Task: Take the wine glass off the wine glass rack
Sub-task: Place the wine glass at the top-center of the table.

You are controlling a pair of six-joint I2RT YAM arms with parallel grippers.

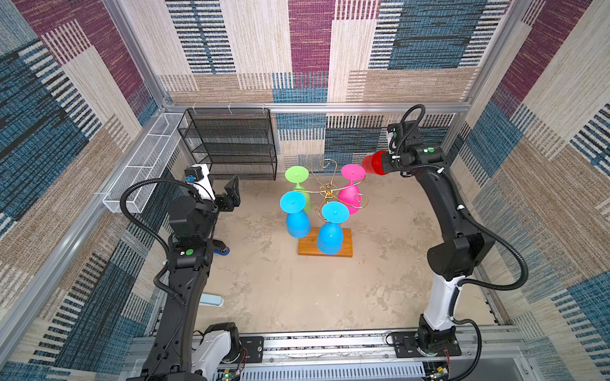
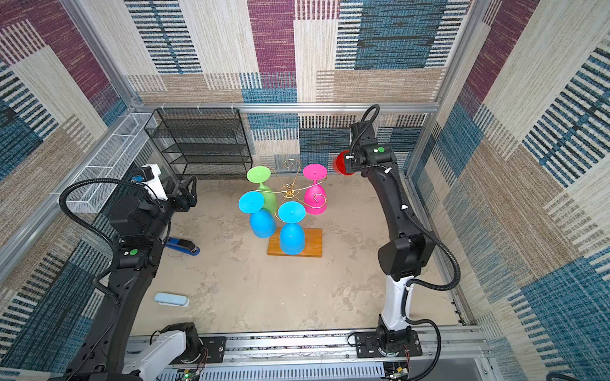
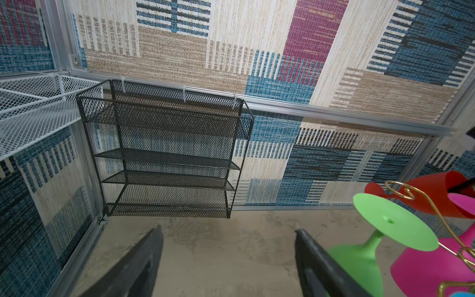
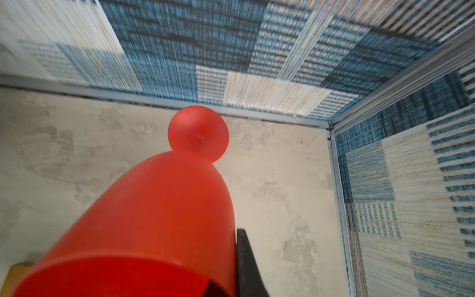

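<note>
The wine glass rack (image 1: 327, 190) is gold wire on a wooden base (image 1: 346, 246) at mid-table. Hanging upside down from it are a green glass (image 1: 297, 174), a pink one (image 1: 352, 171) and two blue ones (image 1: 292, 202). My right gripper (image 4: 231, 240) is shut on the red wine glass (image 4: 167, 205), pinching its bowl wall near the rim. The glass (image 1: 373, 162) is tilted sideways in the air, clear of the rack's right back side, with its foot toward the rack. My left gripper (image 3: 228, 231) stands open and empty left of the rack, near the green glass (image 3: 395, 228).
A black mesh shelf unit (image 1: 231, 142) stands against the back wall, with a white wire mesh tray (image 1: 145, 161) along the left wall. A blue stapler (image 2: 183, 245) and a pale blue case (image 2: 171, 299) lie on the table by the left arm.
</note>
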